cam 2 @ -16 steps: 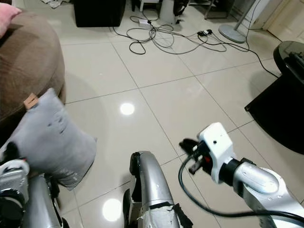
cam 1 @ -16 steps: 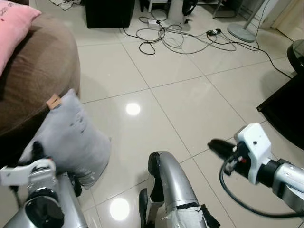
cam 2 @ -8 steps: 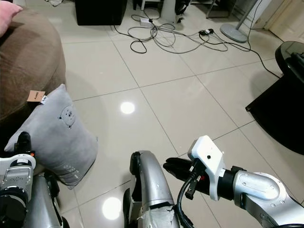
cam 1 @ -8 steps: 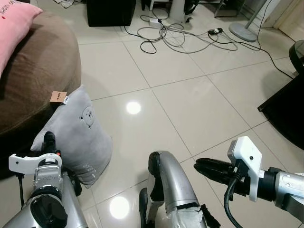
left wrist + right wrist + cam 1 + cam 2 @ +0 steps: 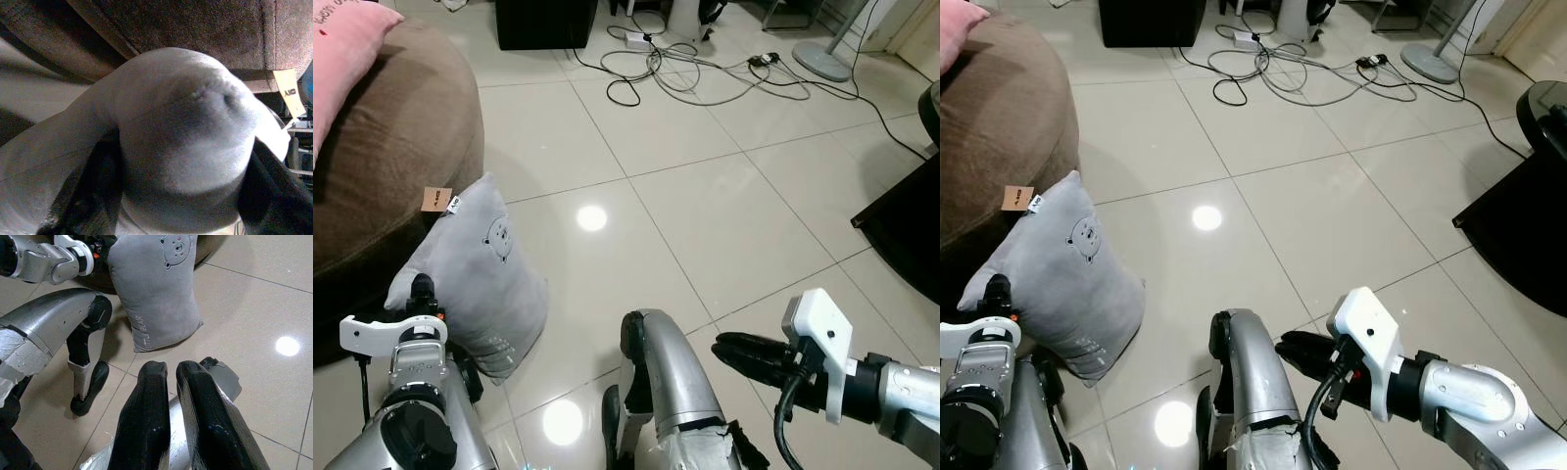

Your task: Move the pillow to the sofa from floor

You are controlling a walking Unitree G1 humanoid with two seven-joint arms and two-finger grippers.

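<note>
Grey bear-print pillow (image 5: pixel 480 274) stands on glossy cream tile floor (image 5: pixel 705 196), leaning against the brown sofa (image 5: pixel 391 147); left gripper (image 5: pixel 186 205) straddles its corner, right gripper (image 5: pixel 176 416) pressed together; cables (image 5: pixel 695 73) tangle beyond.

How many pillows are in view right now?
2. A grey pillow stands on the floor, leaning against the brown sofa, with the left claw at its corner. A pink pillow lies on the sofa. Others may be hidden.
</note>
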